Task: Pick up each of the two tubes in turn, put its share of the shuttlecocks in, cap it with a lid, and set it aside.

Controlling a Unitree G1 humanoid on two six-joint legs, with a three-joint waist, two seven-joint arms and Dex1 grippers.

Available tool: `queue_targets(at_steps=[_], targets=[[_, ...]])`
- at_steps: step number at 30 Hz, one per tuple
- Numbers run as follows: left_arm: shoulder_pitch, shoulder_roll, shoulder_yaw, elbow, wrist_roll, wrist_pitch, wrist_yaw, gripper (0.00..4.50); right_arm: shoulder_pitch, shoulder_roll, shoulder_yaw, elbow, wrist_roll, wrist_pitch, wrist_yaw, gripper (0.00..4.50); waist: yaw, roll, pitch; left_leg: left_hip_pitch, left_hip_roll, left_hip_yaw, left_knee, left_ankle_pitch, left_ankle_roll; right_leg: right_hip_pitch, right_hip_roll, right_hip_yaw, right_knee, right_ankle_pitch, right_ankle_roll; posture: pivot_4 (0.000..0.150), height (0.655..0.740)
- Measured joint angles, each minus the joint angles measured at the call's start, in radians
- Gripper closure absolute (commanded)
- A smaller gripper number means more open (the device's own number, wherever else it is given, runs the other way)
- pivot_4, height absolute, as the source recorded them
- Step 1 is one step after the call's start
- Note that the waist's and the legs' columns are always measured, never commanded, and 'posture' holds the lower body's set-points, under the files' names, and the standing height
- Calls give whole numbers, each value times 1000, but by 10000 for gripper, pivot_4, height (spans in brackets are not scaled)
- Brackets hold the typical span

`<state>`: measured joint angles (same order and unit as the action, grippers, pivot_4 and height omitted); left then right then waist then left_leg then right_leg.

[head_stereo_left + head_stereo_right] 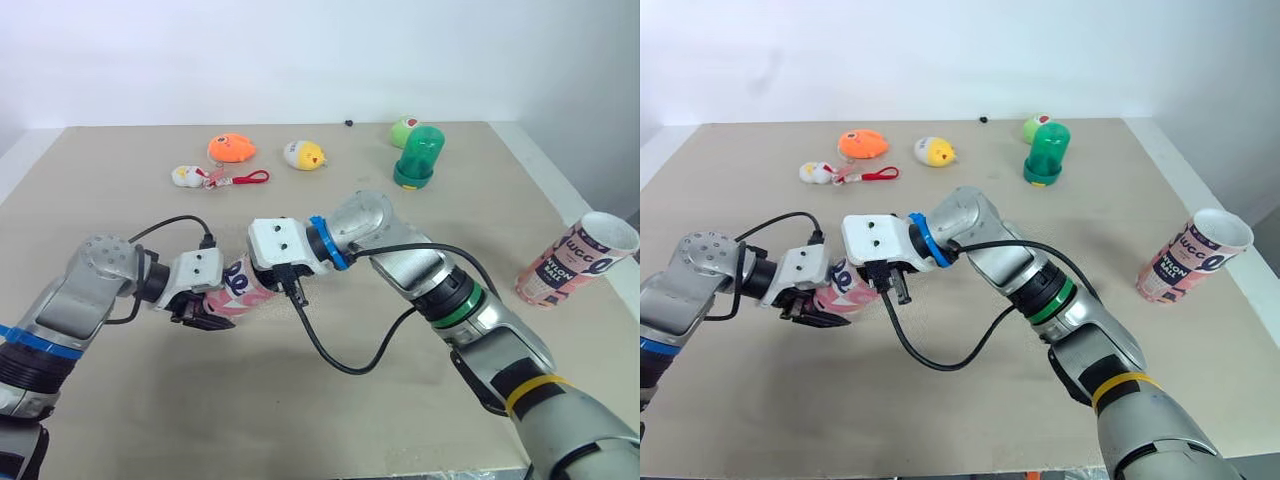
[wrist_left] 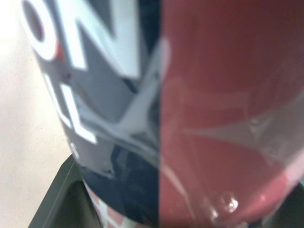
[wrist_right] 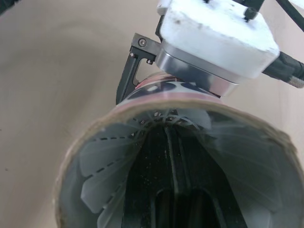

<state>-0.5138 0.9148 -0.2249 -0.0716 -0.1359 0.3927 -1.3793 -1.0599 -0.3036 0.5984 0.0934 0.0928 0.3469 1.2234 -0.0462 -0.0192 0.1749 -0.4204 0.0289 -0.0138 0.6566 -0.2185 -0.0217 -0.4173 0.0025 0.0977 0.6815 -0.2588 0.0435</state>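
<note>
A pink tube with dark blue lettering [image 1: 240,285] lies level just above the table, and my left gripper [image 1: 213,306] is shut around its closed end. My right gripper [image 1: 276,282] is pushed into the tube's open mouth from the right. In the right wrist view the tube's cardboard rim [image 3: 90,142] rings white shuttlecock feathers [image 3: 102,161] deep inside. The left wrist view looks straight onto the tube's wall [image 2: 199,118]. A second pink tube [image 1: 577,258] stands upright at the table's right edge, mouth open. A green dome-shaped lid [image 1: 418,157] stands at the back right.
Small plush toys lie along the back: an orange fish [image 1: 231,149], a yellow chick [image 1: 304,155] and a white duck with a red strap [image 1: 188,176]. A green ball [image 1: 402,131] sits behind the lid. A black cable [image 1: 330,350] loops under my right wrist.
</note>
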Motion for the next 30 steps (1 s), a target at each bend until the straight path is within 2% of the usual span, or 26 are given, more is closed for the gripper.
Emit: queue_targets(at_steps=[4, 14, 20, 23, 26, 30], targets=[[9, 0, 5, -14, -1, 1, 5, 15059, 0, -5, -32, -20, 25, 40, 30, 44647, 0, 0, 0, 0, 0, -1, 0, 0, 0, 0, 0, -1, 0, 0, -1, 1500, 7400], [16, -1, 7, -18, -14, 6, 22, 15059, 1, -168, -220, -156, 168, 165, 87, 44647, 1, 0, 0, -1, -1, -2, 0, 0, 0, 0, -1, -2, 0, 1, -3, 1500, 7400], [12, -14, 6, -17, -15, 5, 21, 15059, 15, -160, -195, -156, 154, 166, 80, 44647, 0, 0, 0, -1, 0, -2, 0, 0, 0, -1, 0, -2, 0, -1, 0, 1500, 7400], [9, -16, 5, -11, -16, 5, 17, 15059, 7, -158, -125, -143, 86, 134, 79, 44647, 0, 0, 0, -2, 0, -2, 0, 0, 0, -1, 0, -2, 0, -1, 0, 1500, 7400], [-8, -29, -3, 6, -16, 2, 17, 15059, -18, -97, -25, -75, -6, 76, 75, 44647, -1, 0, 0, -2, 0, -2, 0, 0, 0, -2, 1, -2, 0, -1, 0, 1500, 7400], [-13, -35, -8, 16, -15, -3, 14, 15059, -56, -14, 27, 31, -68, 12, 67, 44647, -1, 0, 0, -2, 1, -2, 0, 0, -1, -1, 1, -2, 1, 0, -2, 1500, 7400]])
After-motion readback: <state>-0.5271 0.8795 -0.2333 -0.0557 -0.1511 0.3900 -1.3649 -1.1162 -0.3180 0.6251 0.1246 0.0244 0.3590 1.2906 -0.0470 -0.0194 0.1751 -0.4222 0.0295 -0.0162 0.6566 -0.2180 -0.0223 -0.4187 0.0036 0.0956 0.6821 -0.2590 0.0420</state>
